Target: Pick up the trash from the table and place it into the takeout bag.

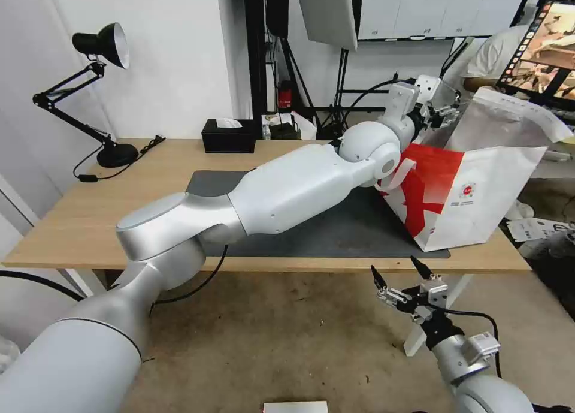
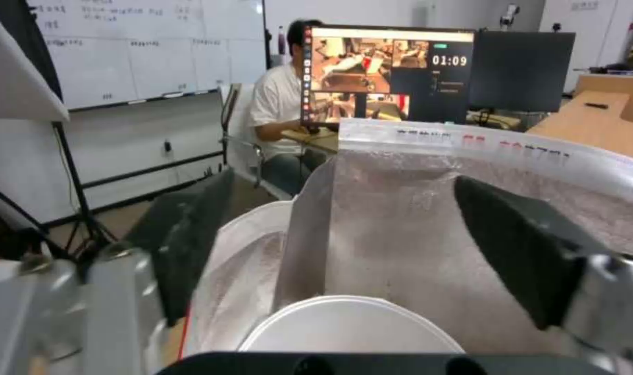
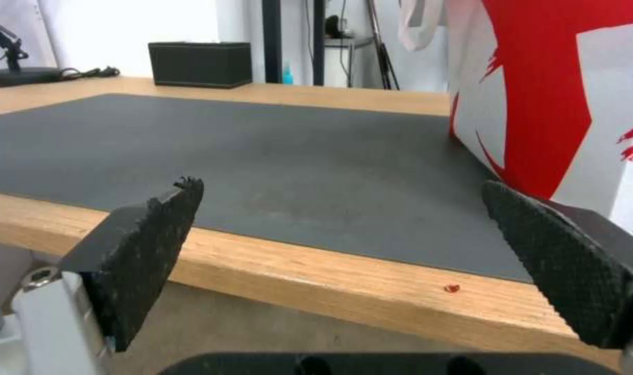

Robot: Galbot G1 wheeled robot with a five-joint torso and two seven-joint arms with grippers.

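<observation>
Nearest the head camera, the right gripper [image 1: 400, 268] hangs just in front of the near edge of the table [image 1: 72, 233], its two black fingers [image 3: 147, 245] spread wide with nothing between them. From its wrist, the dark grey mat [image 3: 261, 166] stretches away across the light wood, a tiny red scrap [image 3: 452, 287] lies on the bare wood strip at the near edge, and the red-and-white wall of the takeout bag [image 3: 559, 104] rises just to the right.

Farther off, the left arm reaches across the mat from near left to far right, hiding much of the mat's middle. Its left gripper [image 1: 440, 110] hovers at the open mouth of the takeout bag [image 1: 473, 191] at the table's right end. Both its dark fingers [image 2: 518, 250] stand well apart and grip nothing. Between them the silver foil lining [image 2: 400, 229] shows, and the rim of a white bowl [image 2: 347, 325] sits inside the bag just under the fingers; what the bowl holds cannot be told.

One white loop handle [image 1: 400, 172] droops over the bag's left side, close to the arm's wrist joint. At the far edge of the table sits a black tissue box [image 1: 229, 136], and a black desk lamp [image 1: 99, 95] stands at the far left corner. A white stand leg [image 1: 437, 317] crosses the floor behind the right gripper.
</observation>
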